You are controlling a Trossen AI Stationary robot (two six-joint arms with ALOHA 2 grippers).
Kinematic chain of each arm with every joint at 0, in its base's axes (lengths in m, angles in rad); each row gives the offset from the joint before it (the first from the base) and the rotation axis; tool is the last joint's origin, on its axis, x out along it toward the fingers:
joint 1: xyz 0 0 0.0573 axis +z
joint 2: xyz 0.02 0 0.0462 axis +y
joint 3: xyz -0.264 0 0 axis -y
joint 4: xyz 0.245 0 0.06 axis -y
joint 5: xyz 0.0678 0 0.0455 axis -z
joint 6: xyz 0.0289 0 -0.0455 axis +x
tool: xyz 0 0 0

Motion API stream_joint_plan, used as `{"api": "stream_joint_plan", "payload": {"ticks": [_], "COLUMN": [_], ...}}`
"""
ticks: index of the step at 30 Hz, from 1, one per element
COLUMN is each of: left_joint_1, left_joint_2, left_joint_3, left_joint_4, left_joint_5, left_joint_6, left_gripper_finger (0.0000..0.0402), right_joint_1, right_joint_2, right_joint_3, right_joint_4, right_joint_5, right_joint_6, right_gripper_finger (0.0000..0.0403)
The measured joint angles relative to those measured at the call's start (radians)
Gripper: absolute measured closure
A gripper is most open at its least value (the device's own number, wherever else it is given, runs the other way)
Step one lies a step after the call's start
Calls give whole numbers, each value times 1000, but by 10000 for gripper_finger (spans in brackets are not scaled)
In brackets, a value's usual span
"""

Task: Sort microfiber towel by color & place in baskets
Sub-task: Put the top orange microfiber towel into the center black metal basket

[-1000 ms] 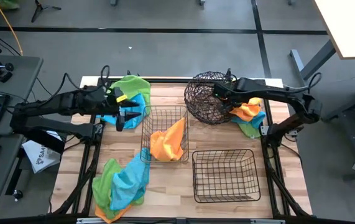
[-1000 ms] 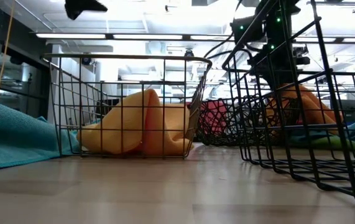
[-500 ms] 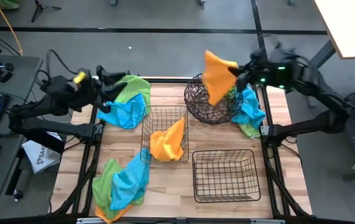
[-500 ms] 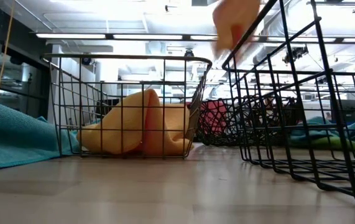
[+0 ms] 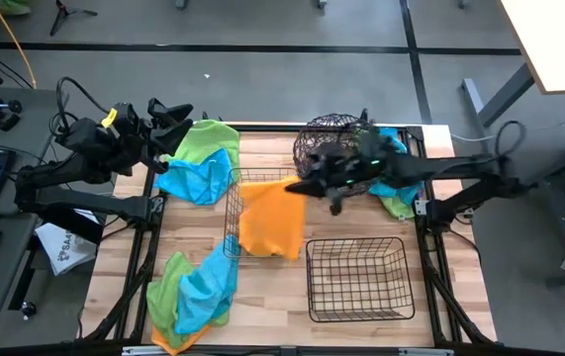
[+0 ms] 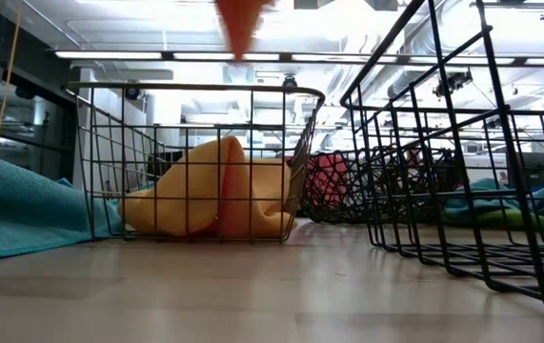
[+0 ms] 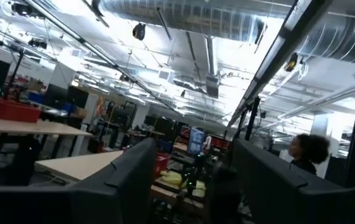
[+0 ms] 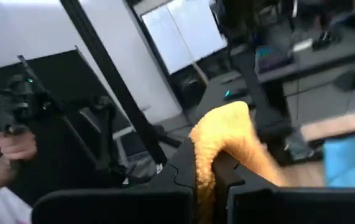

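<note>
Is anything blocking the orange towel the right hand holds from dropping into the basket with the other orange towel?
Nothing visible. The right hand holds the orange towel hanging over the open-topped rectangular basket, which holds only another orange towel.

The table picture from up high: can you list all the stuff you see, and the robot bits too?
Rectangular dark wire baskets: two; one mid-table with an orange towel in it, one near the front right, nothing seen in it.
Round dark wire basket: one, at the back, right of centre.
Orange microfiber towels: two, one hanging from the right gripper over the mid-table basket, one lying in it.
Green and blue towel pile: one, back left.
Green, blue and orange towel pile: one, front left.
Blue and green towels: a few, back right.
Wooden table: one, light brown.
Left gripper: open, raised at back left.
Right gripper: shut on the towel.
</note>
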Motion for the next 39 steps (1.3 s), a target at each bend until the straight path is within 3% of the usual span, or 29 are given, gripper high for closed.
{"api": "stream_joint_plan", "payload": {"ticks": [12,15,18,24,27,30,35,39], "left_joint_1": [0,0,0,0,0,0,0,0], "left_joint_2": [4,4,4,4,4,4,10,17], "left_joint_3": [0,0,0,0,0,0,0,0], "left_joint_4": [0,-1,-1,-1,-4,-24,-53,-53], "left_joint_5": [8,8,13,19,19,19,19,19], "left_joint_6": [-18,-17,-19,-8,16,17,17,16], "left_gripper_finger": [198,198,198,198,198,198,198,198], "right_joint_1": [1,1,1,1,-3,-4,30,52], "right_joint_2": [226,248,248,169,124,106,149,174], "right_joint_3": [-8,-8,-8,-8,-7,-6,-8,-7], "right_joint_4": [1,-9,-27,-39,-47,-63,-162,-51], "right_joint_5": [27,30,32,34,75,112,22,-9], "right_joint_6": [5,5,-4,-131,-174,-151,-128,-85], "right_gripper_finger": [391,352,287,150,105,87,89,93]}}
